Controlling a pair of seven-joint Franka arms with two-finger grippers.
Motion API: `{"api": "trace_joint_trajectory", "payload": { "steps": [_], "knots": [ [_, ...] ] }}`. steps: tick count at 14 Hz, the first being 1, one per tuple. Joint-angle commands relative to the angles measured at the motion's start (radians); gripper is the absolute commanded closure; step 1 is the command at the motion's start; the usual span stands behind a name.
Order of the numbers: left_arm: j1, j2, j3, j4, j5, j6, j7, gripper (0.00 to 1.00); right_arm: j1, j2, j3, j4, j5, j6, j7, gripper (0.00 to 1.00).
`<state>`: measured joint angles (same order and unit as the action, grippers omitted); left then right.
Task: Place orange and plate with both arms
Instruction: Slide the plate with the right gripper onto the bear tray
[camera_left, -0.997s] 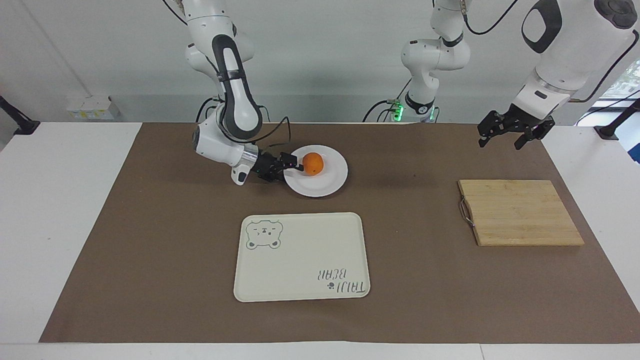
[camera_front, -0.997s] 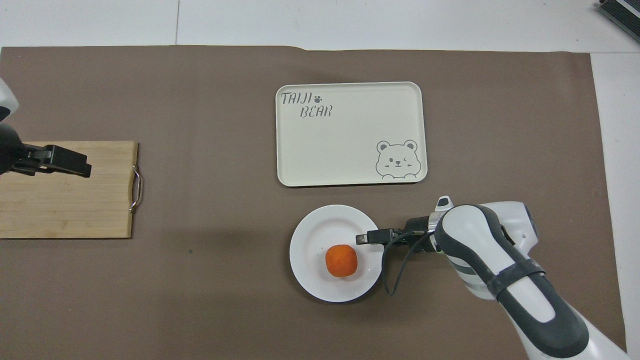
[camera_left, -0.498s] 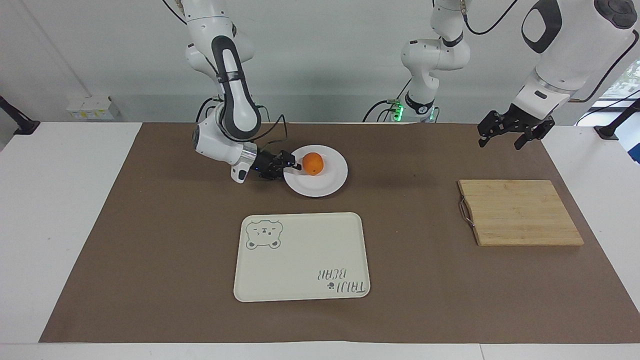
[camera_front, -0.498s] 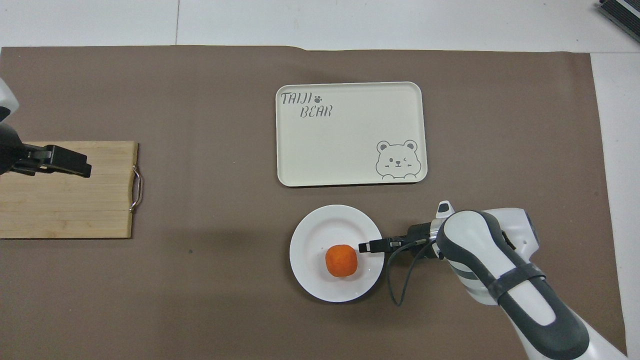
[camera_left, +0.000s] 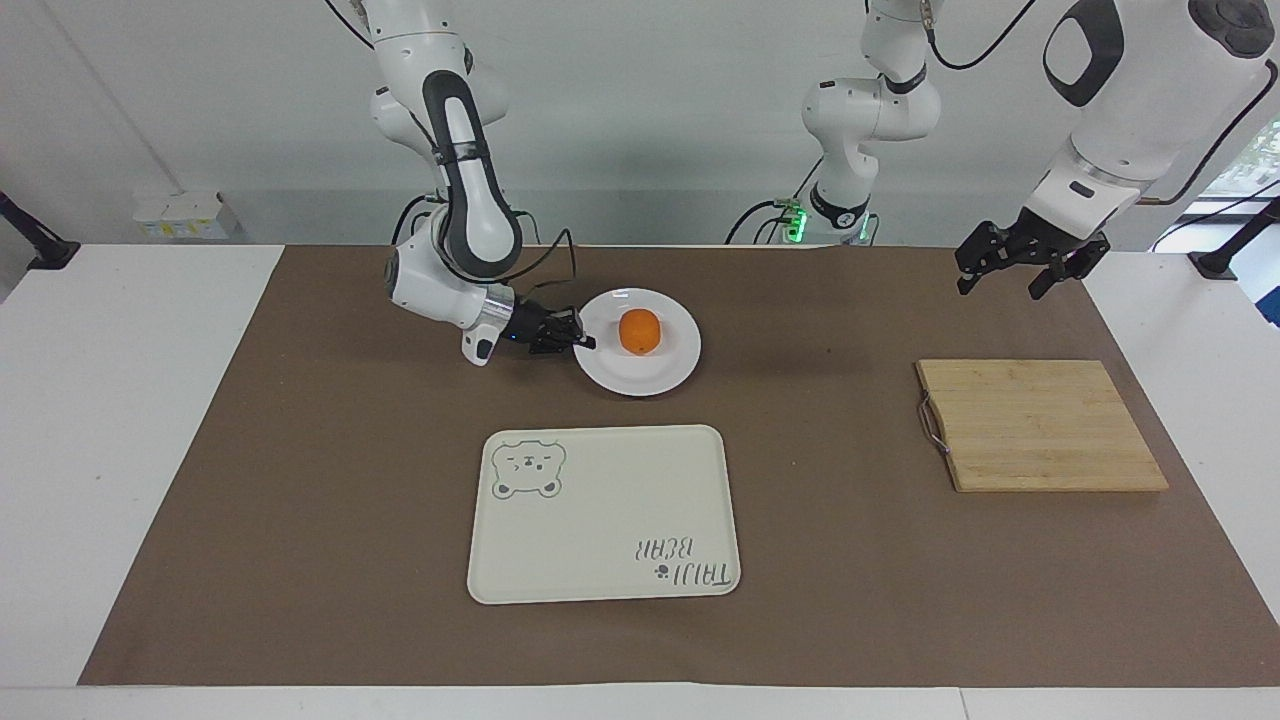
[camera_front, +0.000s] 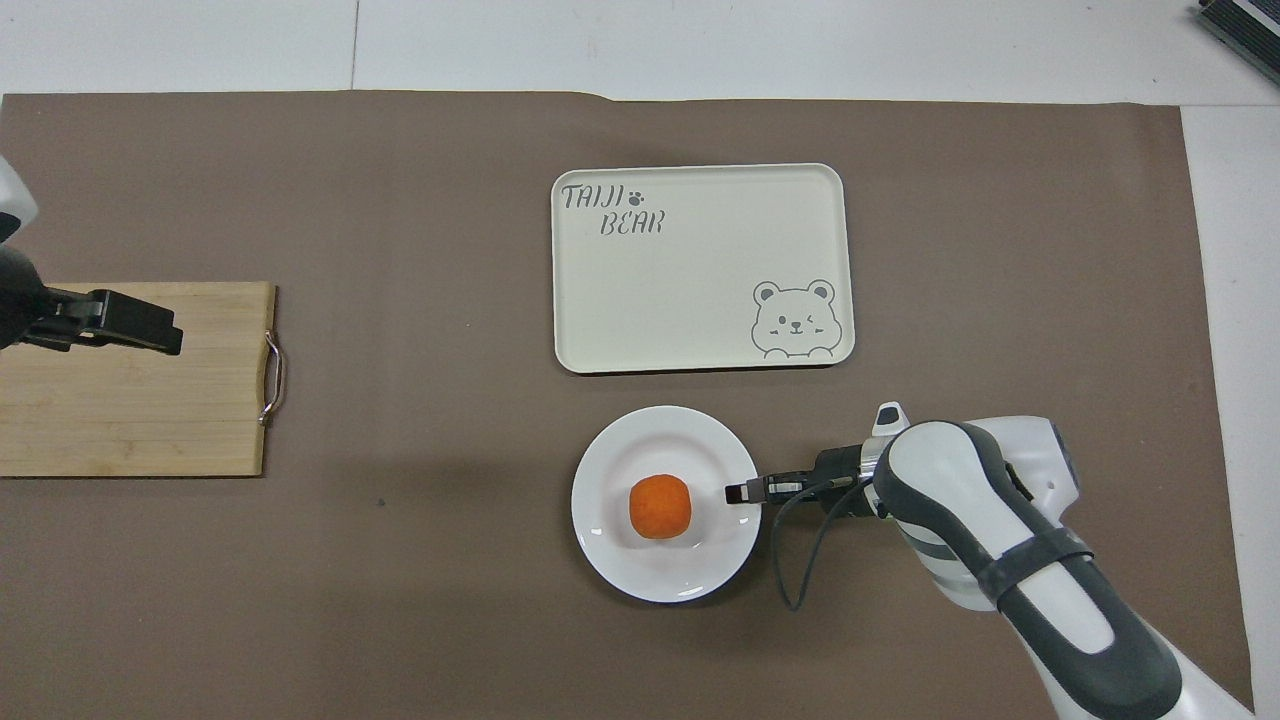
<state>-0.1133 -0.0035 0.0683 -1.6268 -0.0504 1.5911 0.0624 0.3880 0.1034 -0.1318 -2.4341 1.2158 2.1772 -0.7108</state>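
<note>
The white plate (camera_left: 655, 372) lies on the brown mat, nearer to the robots than the tray, and it also shows in the overhead view (camera_front: 650, 575). The orange (camera_left: 640, 331) sits on the plate near its middle (camera_front: 659, 507). My right gripper (camera_left: 586, 342) lies low and level at the plate's rim on the right arm's side, shut on that rim (camera_front: 738, 492). My left gripper (camera_left: 1000, 288) waits open and empty, raised over the cutting board (camera_front: 165, 340).
A cream bear-print tray (camera_left: 610, 500) lies farther from the robots than the plate (camera_front: 700, 300). A bamboo cutting board (camera_left: 1040, 425) with a metal handle lies toward the left arm's end (camera_front: 130, 420).
My right gripper has dropped to the plate's rim and closed on it. The plate has shifted slightly toward the left arm's end and the orange has rolled to its middle. The left arm is still.
</note>
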Motion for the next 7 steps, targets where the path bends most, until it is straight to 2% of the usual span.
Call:
{"api": "trace_joint_trajectory", "payload": {
  "steps": [1, 7],
  "knots": [
    [0.007, 0.013, -0.005, 0.03, 0.02, -0.028, 0.005, 0.0, -0.006, -0.002, 0.001, 0.003, 0.031, 0.001, -0.039, 1.0],
    [0.007, 0.013, -0.005, 0.03, 0.02, -0.028, 0.005, 0.0, -0.038, 0.01, 0.001, 0.055, 0.096, -0.074, -0.064, 1.0]
  ]
}}
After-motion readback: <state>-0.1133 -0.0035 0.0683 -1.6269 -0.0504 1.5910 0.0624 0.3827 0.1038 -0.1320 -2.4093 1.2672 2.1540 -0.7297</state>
